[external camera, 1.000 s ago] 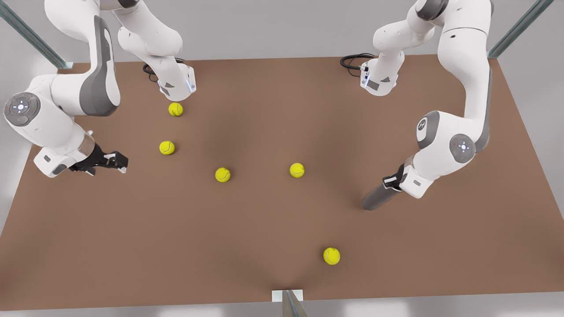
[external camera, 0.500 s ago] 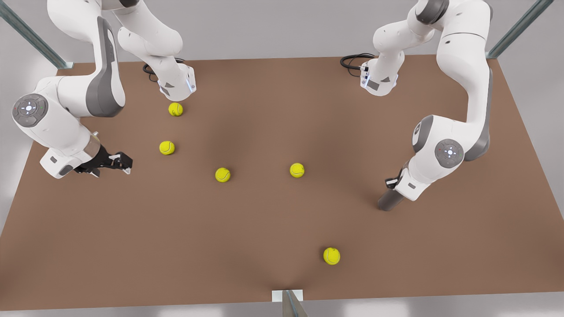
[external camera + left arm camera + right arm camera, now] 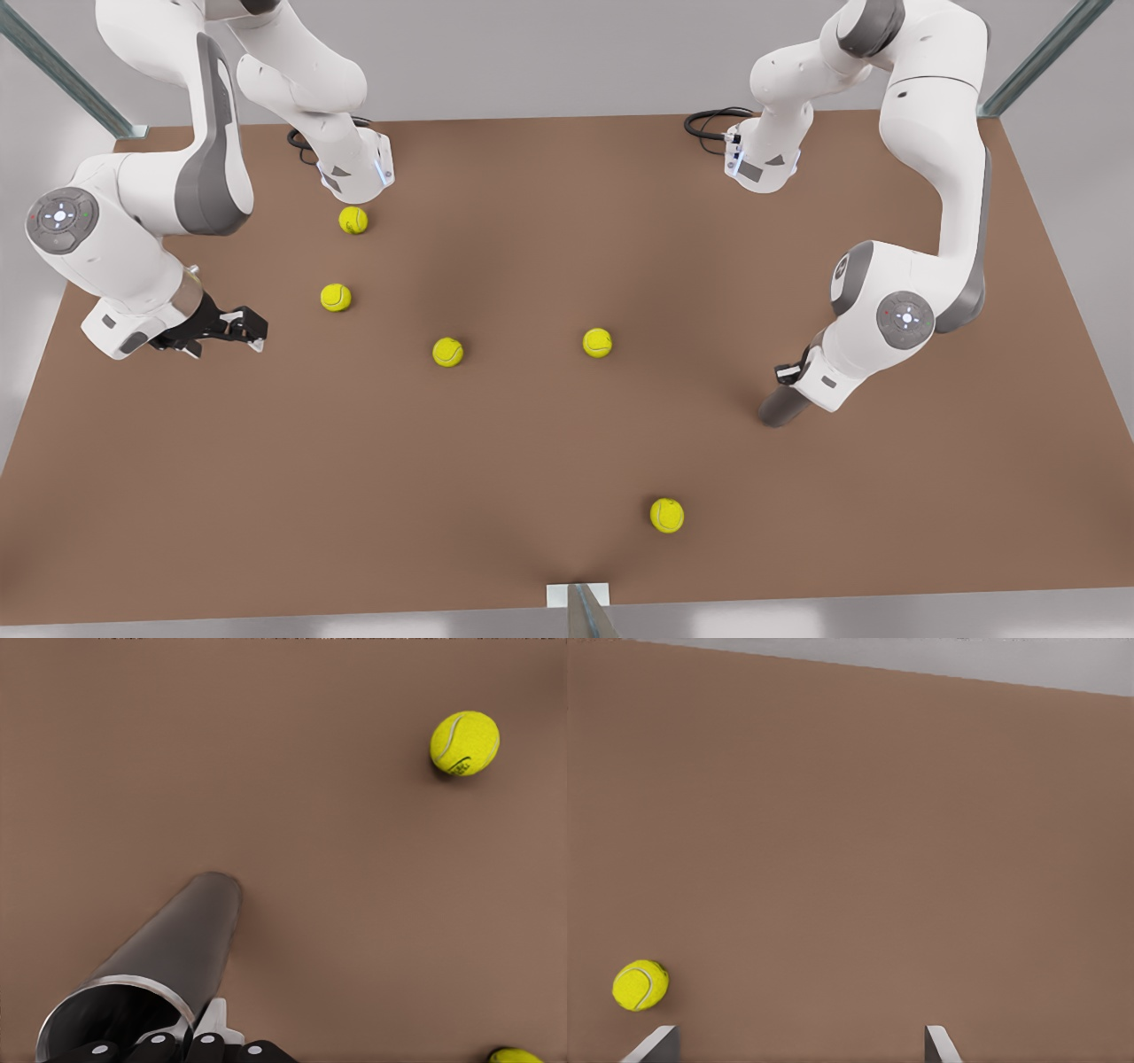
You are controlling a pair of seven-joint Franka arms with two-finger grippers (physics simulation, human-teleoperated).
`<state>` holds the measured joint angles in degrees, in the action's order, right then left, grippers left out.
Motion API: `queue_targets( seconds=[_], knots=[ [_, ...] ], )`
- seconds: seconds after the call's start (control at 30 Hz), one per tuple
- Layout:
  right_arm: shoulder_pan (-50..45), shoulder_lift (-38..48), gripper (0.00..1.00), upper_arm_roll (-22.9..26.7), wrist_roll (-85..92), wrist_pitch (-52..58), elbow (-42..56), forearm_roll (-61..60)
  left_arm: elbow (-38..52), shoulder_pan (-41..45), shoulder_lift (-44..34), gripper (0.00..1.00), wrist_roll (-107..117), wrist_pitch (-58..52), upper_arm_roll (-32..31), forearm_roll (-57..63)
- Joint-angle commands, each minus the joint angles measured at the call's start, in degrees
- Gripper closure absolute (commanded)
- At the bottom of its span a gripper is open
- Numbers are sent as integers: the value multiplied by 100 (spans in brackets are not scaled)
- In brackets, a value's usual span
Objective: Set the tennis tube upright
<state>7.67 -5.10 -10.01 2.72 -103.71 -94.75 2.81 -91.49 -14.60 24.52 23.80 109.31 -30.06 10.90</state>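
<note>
Left claw (image 3: pixel 791 377), at the front view's right, is clamped on the tennis tube (image 3: pixel 781 406) near its rim, long axis steeply tilted, lower end on the worktop (image 3: pixel 532 443); right claw (image 3: pixel 232 328) waits, fingers apart.

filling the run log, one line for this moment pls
left gripper: shut on tennis tube, near upright | right gripper: open, waiting

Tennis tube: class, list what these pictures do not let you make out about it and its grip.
- Front view: the left arm's wrist hides the tennis tube's top end and most of the left tool.
- Left wrist view: the edge cuts off the tool's fingers.
- Whether the tube's far end touches the table: cannot tell.
- The right tool waits open, front view's left.
</note>
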Motion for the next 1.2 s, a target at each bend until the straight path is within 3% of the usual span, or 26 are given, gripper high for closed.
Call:
queue_targets(
  seconds=[0.0, 0.2, 0.23, 0.3, 0.33, 0.9, 1.0, 1.07, 1.17],
  knots=[
    [6, 0, 0, -1, 0, 0, 0, 0, 0, 1, 0, 79, -7, 3, 1, -237],
    [6, 0, 0, -1, 0, -9, 0, 0, 105, 1, 53, 79, -25, -59, 9, -220],
    [6, 0, 0, -1, 0, -9, 0, 0, 105, 1, 53, 69, -33, -59, 1, -220],
    [6, 0, 0, -1, 0, -9, 0, 0, 158, 1, 61, 31, -51, -129, 9, -211],
    [6, 0, 0, -1, 0, 0, 0, 0, 158, 1, 61, 0, -60, -129, 9, -211],
    [15, 0, 0, -1, 9, 0, -9, 0, 246, 18, 9, 0, 11, -349, -8, -228],
    [6, 0, 0, -1, 9, 0, -9, 0, 1141, -8, -132, 0, -7, -1763, -184, -202],
    [6, 0, 0, -1, 9, 0, -9, 0, 1371, -70, -650, 0, -51, -2493, -193, -158],
    [15, -9, 0, -1, 0, 0, -9, 0, 931, -350, -1494, 0, -33, -2555, -263, -228]
  ],
)
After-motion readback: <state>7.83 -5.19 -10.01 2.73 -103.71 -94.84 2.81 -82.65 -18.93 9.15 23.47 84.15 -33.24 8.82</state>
